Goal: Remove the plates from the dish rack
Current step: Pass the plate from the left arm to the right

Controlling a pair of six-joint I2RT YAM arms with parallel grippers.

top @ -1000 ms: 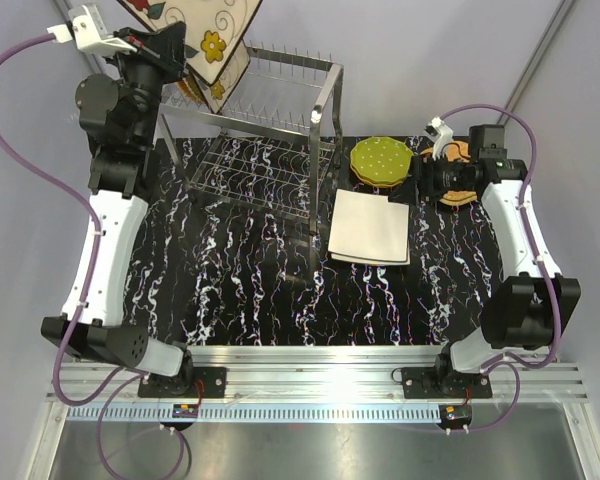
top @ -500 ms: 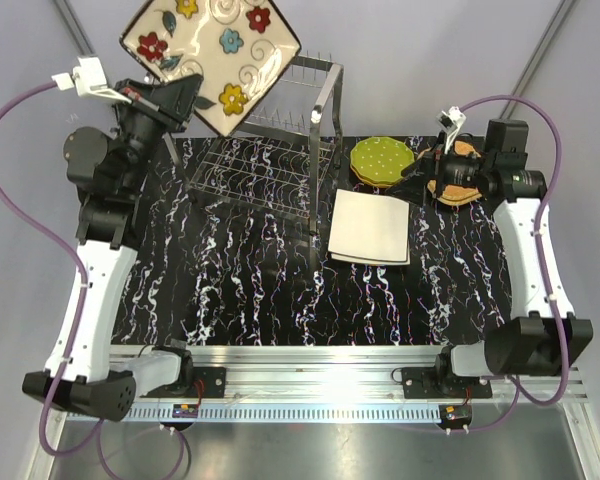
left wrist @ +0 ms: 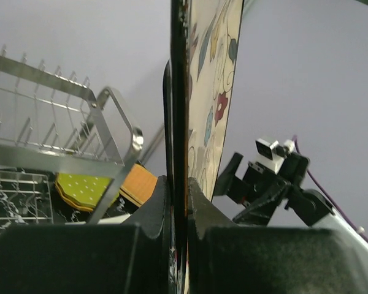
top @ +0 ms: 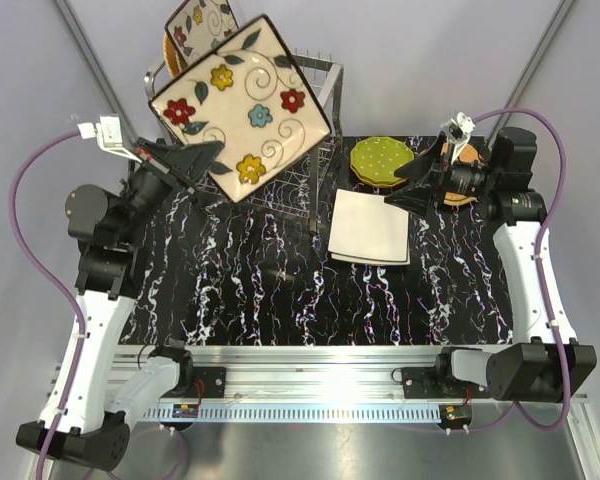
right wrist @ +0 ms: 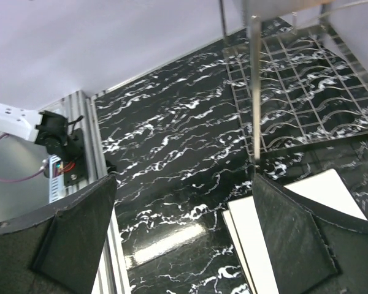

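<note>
- Left gripper [top: 208, 156] is clamped on the lower edge of a large square flowered plate [top: 242, 105]. The wrist view shows the rim pinched between both fingers [left wrist: 199, 208].
- The plate is held in the air, above and in front of the dish rack [top: 325, 65], touching no wire. It is tilted with its face to the overhead camera. An edge grip suits a plate stored upright between prongs.
- Behind it, a second flowered plate [top: 202, 25] and a wicker one [top: 167, 50] seem to stand at the rack's far left end. Their bases are hidden, so the unloading is judged unfinished.
- Right gripper [top: 415, 185] has its fingers spread wide and holds nothing. It hangs over a pale square plate [top: 370, 228] lying on the black marbled table [top: 260, 290], right of the rack.
- Green dotted plates [top: 382, 158] sit just behind that square plate, near an orange wicker plate [left wrist: 142, 184]. This looks like the drop zone, sorted by kind.
- Judgement: the held plate probably belongs on the square pile. The right arm stands close to that spot, so collision is the risk.
</note>
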